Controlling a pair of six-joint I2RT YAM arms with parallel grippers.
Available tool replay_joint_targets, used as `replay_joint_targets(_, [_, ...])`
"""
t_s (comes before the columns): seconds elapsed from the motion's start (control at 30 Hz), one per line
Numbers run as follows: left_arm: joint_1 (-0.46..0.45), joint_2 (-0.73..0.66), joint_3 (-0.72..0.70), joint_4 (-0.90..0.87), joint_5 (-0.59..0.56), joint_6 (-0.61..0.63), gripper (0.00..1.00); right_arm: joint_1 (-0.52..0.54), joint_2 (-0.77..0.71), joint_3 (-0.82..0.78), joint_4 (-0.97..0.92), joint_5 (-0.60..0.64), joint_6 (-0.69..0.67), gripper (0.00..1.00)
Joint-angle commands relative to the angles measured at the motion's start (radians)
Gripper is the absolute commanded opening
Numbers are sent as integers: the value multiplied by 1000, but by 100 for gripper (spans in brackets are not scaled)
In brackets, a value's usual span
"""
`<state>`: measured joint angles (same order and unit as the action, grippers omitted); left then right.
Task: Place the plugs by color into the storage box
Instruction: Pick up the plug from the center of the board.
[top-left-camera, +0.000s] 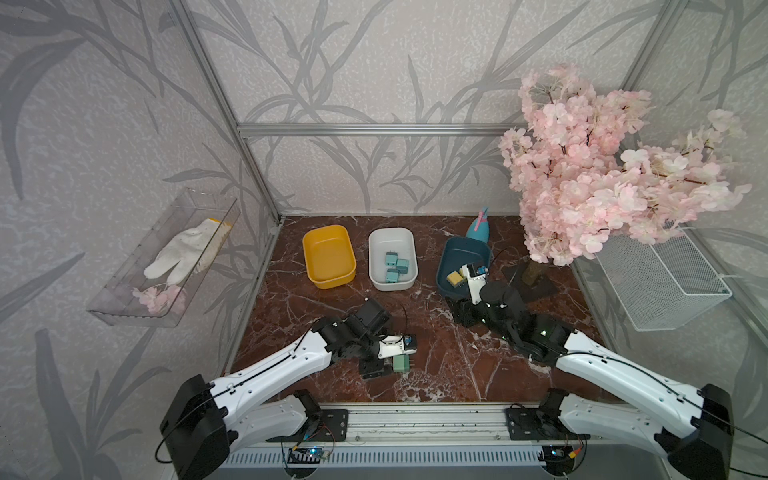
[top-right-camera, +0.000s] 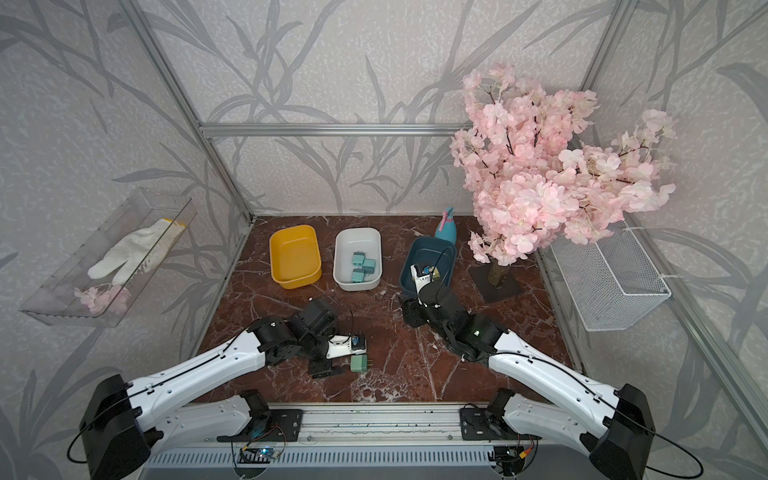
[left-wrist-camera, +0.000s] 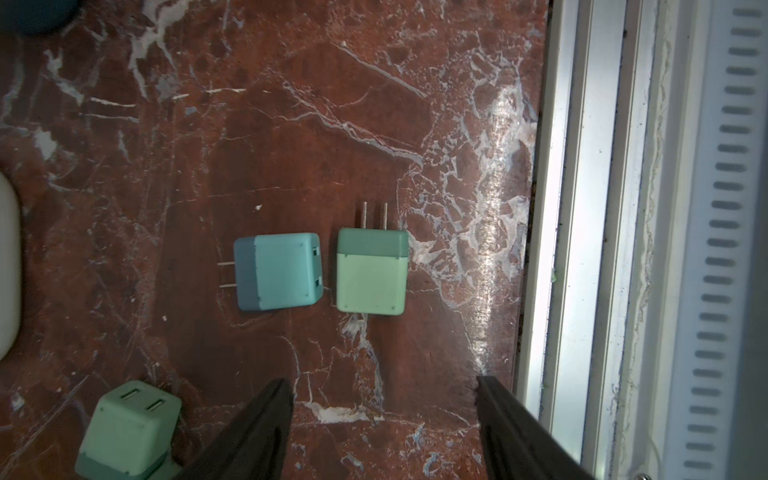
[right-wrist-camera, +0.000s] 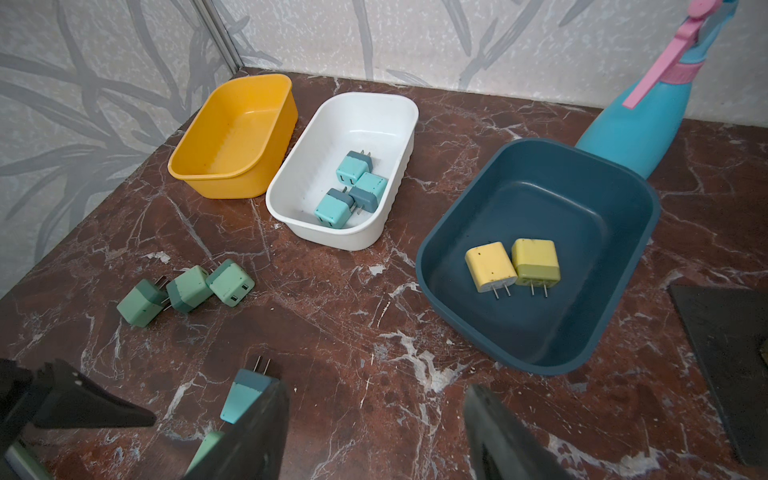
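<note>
My left gripper (left-wrist-camera: 384, 424) stands open and empty low over the table near its front edge (top-left-camera: 380, 358). Just beyond its fingertips lie a light blue plug (left-wrist-camera: 277, 272) and a green plug (left-wrist-camera: 371, 276); a second green plug (left-wrist-camera: 129, 428) stands beside one finger. My right gripper (right-wrist-camera: 376, 432) is open and empty in front of the dark blue box (right-wrist-camera: 623, 199), which holds two yellow plugs (right-wrist-camera: 490, 267). The white box (right-wrist-camera: 291, 195) contains three light blue plugs (right-wrist-camera: 353, 166). The yellow box (right-wrist-camera: 232, 137) is empty. Three green plugs (right-wrist-camera: 189, 286) are clustered on the table.
A blue spray bottle (top-left-camera: 478, 229) stands behind the dark blue box. The pink blossom tree (top-left-camera: 602, 166) on its dark base plate (top-left-camera: 536, 286) fills the back right. A wire basket (top-left-camera: 660, 278) hangs on the right wall, and a clear shelf (top-left-camera: 120, 299) with a glove on the left wall.
</note>
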<state>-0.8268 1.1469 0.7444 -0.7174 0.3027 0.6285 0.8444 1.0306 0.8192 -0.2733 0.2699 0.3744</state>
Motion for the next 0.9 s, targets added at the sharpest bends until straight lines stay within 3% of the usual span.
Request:
replay_joint_targets(0.0, [-41, 64, -11, 89, -54, -33, 70, -2, -9, -18, 21, 12, 11, 71])
replay_joint_targets(0.17, [-101, 186, -1, 208, -86, -105, 68, -1, -12, -38, 54, 8, 24, 71])
replay_joint_targets(0.37, [-105, 304, 62, 151, -147, -103, 59, -2, -12, -36, 60, -9, 25, 72])
replay_joint_targets(0.87, [-106, 334, 53, 163, -109, -91, 48, -4, -1, -34, 47, 14, 3, 73])
